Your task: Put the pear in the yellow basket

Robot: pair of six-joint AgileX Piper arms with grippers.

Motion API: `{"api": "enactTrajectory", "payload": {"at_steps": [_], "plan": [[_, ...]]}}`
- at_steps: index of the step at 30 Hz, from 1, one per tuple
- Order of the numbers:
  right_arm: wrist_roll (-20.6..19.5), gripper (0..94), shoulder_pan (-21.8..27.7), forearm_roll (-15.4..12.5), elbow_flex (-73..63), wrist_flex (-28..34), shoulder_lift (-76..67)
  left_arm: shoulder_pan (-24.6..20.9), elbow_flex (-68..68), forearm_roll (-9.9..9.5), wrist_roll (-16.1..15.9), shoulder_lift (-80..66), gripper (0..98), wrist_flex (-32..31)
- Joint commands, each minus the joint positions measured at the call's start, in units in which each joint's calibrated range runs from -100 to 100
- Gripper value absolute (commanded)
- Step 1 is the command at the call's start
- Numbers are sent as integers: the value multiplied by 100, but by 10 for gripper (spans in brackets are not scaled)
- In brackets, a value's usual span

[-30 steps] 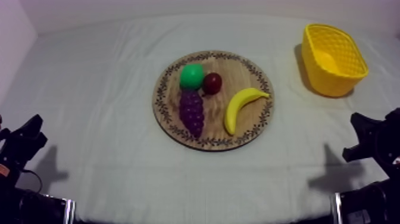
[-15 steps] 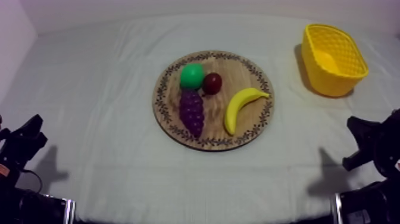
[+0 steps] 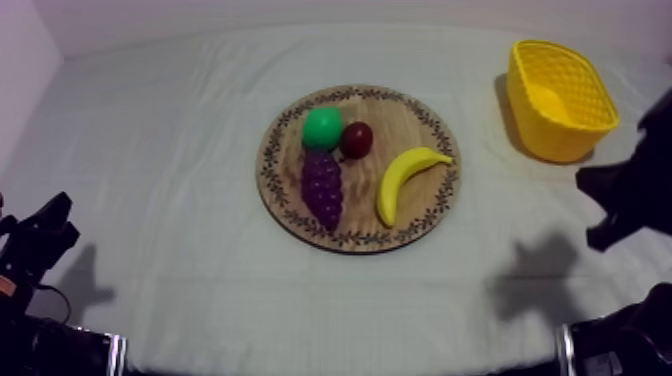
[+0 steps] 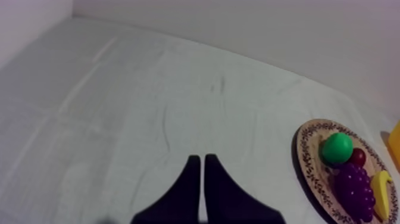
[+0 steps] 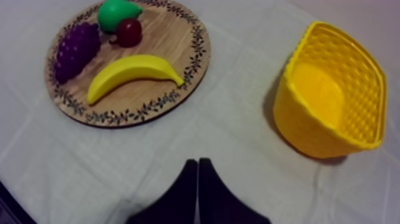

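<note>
The green pear (image 3: 322,128) lies on the far left part of the round wooden board (image 3: 430,215), touching the small red fruit (image 3: 356,139) and the grapes (image 3: 322,188). The yellow basket (image 3: 560,98) stands at the far right with nothing in it. My right gripper (image 3: 610,200) hangs above the cloth at the right edge, just in front of the basket. Seen from its wrist, its fingers (image 5: 197,170) lie together, shut on nothing, between the board (image 5: 178,89) and the basket (image 5: 333,101), with the pear (image 5: 116,12) far off. My left gripper (image 3: 50,225) rests low at the left, fingers (image 4: 199,167) together.
A banana (image 3: 405,180) lies on the right half of the board, between the pear and the basket side. Bare cloth stretches around the board and between it and the basket. A wall rises at the far left edge.
My right arm has risen from its rest place and moved away from the front edge, toward the basket. The left arm and the fruit have not moved.
</note>
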Motion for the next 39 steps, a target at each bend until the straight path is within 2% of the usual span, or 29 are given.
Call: {"api": "enactTrajectory", "payload": {"at_steps": [1,7,12,20,31,34,39], "plan": [[-306,4,-75,32,-1407,402,1336,0,-2,1,1,2,1,0],[-812,4,-535,201,-3546,1645,3128,6,-2,1,-3,2,1,0],[-1127,4,-772,117,-5379,2440,4573,7,-2,1,1,2,1,0],[-1589,4,-1017,-364,-8001,3130,6821,8,-2,1,-2,2,1,0],[-1982,8,-1155,-677,-10234,3630,9202,8,-2,1,-3,2,1,0],[-1981,58,-1178,-659,-10653,3775,9640,8,-2,1,-3,2,1,0],[-2001,272,-1251,-557,-10813,3815,9992,8,-2,1,-4,2,1,0]]}}
